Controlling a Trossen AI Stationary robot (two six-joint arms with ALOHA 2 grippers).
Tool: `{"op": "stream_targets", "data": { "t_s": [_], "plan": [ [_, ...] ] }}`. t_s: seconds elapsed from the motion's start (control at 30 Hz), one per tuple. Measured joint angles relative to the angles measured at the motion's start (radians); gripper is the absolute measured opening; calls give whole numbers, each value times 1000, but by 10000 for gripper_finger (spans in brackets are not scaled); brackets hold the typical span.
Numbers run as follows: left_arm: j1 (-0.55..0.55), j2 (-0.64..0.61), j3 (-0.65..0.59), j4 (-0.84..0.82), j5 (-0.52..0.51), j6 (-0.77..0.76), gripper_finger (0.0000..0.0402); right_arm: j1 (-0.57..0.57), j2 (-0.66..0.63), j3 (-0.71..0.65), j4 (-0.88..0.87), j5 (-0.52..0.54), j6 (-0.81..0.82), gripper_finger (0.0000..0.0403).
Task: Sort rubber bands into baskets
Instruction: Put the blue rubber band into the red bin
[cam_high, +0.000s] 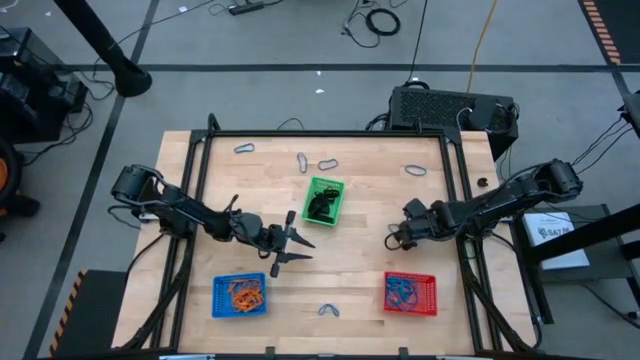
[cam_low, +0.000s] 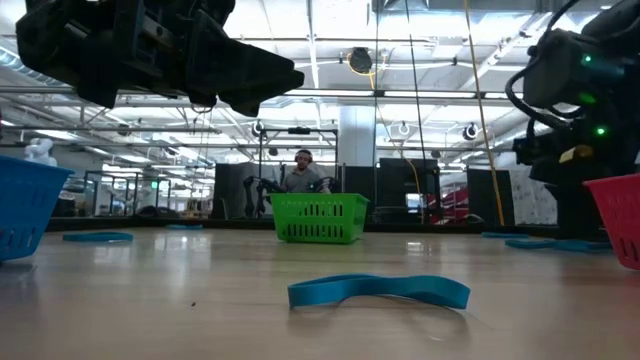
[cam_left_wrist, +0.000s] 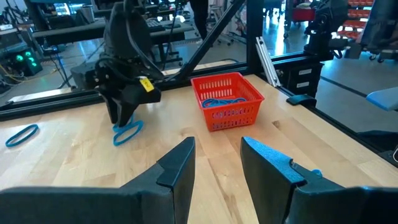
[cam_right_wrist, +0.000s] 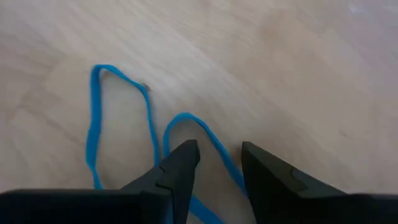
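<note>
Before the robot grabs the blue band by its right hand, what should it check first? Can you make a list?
1. Right gripper open: ok, fingers apart.
2. Blue band under the right gripper: ok, flat on the table, part of the loop between the fingers.
3. Band lifted yet: not ok, it lies on the wood.
4. Red basket close by: ok, it already holds blue bands.
5. Left gripper out of the way: ok, open, between the blue basket and the green basket.

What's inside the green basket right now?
The green basket holds a dark clump, apparently black rubber bands. Their number cannot be told, since they overlap, and the low view shows only the basket's mesh wall, not its contents.
</note>
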Motion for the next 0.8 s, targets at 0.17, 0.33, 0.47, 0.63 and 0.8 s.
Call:
{"op": "stream_targets", "data": {
  "t_s": [0.17, 0.33, 0.47, 0.63, 0.8],
  "plan": [
    [0, 0, 0, 0, 0, 0, 137, -2, 1, 14, 19, -17, -56, 80],
    [0, 0, 0, 0, 0, 3, 137, -12, 4, 73, 10, 17, -129, 10],
    [1, 0, 0, 0, 0, 5, 137, -28, 4, 169, -116, 53, -182, 2],
    [1, 0, 0, 0, 0, 1, 137, -26, 3, 300, -244, 30, -197, 1],
    [0, 0, 0, 0, 0, 0, 137, 17, 3, 379, -206, -150, -191, 1]
  ]
}}
